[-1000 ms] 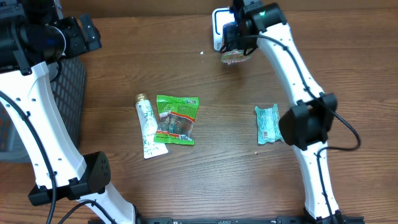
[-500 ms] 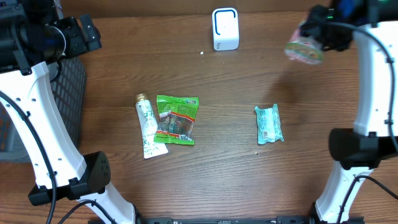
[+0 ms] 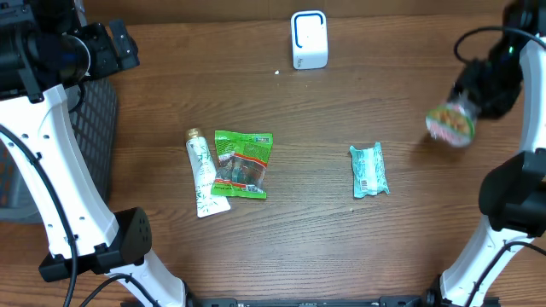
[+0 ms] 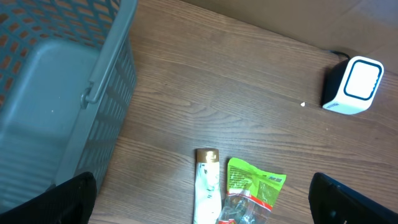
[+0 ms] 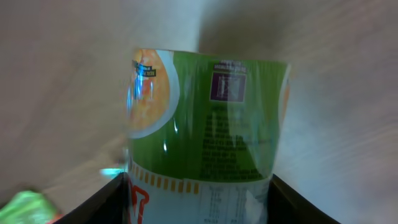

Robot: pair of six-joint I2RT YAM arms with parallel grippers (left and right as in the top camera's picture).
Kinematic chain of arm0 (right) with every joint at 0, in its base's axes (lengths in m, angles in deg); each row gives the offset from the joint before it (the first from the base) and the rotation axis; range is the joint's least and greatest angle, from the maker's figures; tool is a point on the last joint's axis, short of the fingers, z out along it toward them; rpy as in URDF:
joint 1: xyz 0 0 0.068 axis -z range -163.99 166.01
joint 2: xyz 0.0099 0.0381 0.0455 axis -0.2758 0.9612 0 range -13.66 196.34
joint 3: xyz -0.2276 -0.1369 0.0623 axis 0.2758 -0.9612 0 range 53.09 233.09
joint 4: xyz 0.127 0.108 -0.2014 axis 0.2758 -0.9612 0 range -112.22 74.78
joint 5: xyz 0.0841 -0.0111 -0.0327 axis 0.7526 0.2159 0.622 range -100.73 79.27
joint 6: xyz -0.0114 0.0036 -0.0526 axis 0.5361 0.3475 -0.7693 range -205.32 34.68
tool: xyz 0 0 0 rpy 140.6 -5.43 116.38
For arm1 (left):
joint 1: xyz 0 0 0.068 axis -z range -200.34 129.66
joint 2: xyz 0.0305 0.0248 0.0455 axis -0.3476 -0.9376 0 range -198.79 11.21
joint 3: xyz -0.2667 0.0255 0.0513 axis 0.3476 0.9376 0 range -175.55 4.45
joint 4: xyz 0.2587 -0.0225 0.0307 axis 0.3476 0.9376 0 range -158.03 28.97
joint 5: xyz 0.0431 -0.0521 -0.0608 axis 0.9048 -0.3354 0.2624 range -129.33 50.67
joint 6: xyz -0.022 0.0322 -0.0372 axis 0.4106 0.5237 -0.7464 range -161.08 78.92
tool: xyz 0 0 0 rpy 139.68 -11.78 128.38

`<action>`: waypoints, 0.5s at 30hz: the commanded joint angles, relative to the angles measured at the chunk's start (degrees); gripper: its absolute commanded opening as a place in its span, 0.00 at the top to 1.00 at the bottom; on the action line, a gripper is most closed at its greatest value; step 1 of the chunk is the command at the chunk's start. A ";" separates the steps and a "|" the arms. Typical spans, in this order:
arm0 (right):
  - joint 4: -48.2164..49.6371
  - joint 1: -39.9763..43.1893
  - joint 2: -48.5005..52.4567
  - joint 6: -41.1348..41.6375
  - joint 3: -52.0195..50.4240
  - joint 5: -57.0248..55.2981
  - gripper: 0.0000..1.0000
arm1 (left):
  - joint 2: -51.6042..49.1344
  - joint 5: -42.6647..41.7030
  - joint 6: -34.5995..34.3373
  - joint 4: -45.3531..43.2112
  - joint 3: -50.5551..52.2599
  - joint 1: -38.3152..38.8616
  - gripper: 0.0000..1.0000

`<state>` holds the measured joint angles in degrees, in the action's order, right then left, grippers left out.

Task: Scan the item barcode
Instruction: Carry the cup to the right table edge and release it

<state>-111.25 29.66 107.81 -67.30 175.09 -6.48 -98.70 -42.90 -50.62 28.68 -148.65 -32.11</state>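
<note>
A green and white cup [image 3: 450, 125] with printed label text [image 5: 205, 130] hangs above the table's right side, and my right gripper [image 3: 465, 107] is shut on it. In the right wrist view the cup fills the space between the two dark fingers [image 5: 106, 202] and looks sharp. The white barcode scanner [image 3: 309, 38] stands at the back centre, well left of the cup. My left gripper [image 3: 115, 47] is high at the back left, open and empty [image 4: 199, 208], looking down on the scanner [image 4: 354, 85].
A white tube [image 3: 201, 172] and a green snack packet [image 3: 242, 164] lie side by side left of centre. A teal packet [image 3: 368, 170] lies right of centre. A grey mesh basket [image 3: 95, 128] sits at the left edge.
My right arm has swung the cup away from the scanner, first to the right and then forward toward the table's right side. The left arm has not moved.
</note>
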 commanded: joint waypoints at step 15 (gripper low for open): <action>13.44 14.19 -0.46 12.17 -19.17 -16.22 0.00 | 0.09 0.66 -0.76 0.09 0.00 -0.11 0.00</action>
<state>-98.07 43.30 107.81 -56.74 155.81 -22.55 -98.70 -42.88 -50.62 28.70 -148.65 -32.11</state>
